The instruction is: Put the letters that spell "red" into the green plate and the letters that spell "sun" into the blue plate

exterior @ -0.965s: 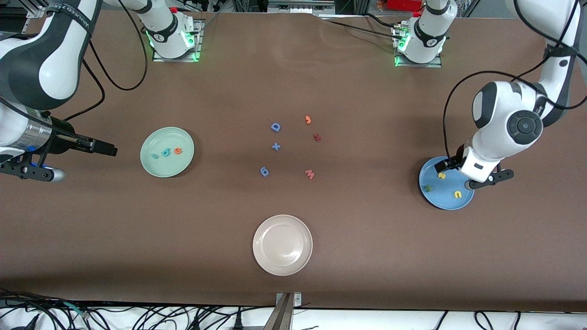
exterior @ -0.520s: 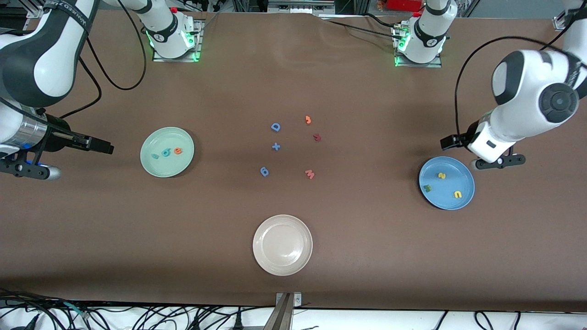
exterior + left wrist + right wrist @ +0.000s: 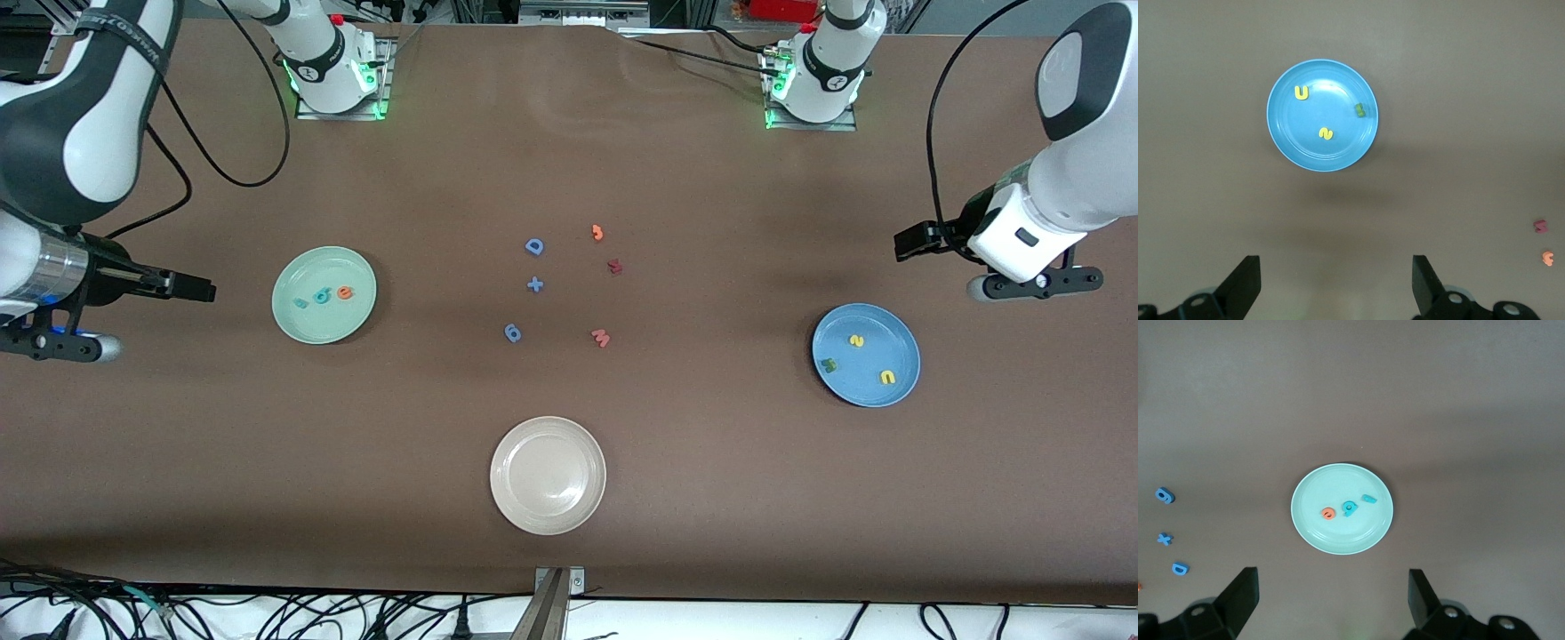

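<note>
Red letters (image 3: 322, 294) sit in green plate (image 3: 302, 324) mid-left of frame, sun letters (image 3: 857, 341) in blue plate (image 3: 900, 392) mid-right; left gripper (image 3: 978, 267) and right gripper (image 3: 142, 307) hover at frame edges, fingers spread, empty.

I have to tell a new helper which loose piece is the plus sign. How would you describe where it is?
Start at the off-white plate nearest the front camera; farther up the table lies a loose cluster of foam pieces. The blue plus sign sits between the blue "D" and the blue "6"-like piece. It alone is a cross.
</note>
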You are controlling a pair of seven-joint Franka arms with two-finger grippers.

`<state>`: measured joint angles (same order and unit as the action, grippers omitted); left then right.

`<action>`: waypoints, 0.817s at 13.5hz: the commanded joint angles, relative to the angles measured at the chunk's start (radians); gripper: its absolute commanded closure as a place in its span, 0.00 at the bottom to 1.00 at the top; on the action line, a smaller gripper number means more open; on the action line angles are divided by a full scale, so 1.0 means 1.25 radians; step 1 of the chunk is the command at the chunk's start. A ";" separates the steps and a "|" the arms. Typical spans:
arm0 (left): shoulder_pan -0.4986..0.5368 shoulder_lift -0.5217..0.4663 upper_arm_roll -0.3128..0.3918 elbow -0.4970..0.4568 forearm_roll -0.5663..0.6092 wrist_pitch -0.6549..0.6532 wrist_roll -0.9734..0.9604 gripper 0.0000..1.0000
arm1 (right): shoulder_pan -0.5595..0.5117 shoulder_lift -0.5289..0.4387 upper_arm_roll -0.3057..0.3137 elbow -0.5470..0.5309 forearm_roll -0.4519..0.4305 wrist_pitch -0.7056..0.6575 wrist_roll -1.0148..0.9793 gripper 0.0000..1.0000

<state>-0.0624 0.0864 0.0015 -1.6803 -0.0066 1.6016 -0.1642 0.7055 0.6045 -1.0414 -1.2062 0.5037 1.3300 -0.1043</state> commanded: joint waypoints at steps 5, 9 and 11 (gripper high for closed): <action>0.025 -0.021 0.002 0.070 0.010 -0.076 0.102 0.00 | -0.222 -0.034 0.310 0.103 -0.171 -0.036 -0.001 0.01; 0.024 -0.042 0.004 0.070 0.010 -0.076 0.104 0.00 | -0.371 -0.099 0.556 0.096 -0.345 -0.011 0.000 0.02; 0.023 -0.067 0.011 0.070 0.010 -0.085 0.104 0.00 | -0.406 -0.139 0.626 0.044 -0.399 0.033 0.001 0.02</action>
<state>-0.0352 0.0397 0.0095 -1.5975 -0.0050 1.5244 -0.0566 0.2426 0.4974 -0.3472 -1.0865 0.0619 1.3286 -0.1047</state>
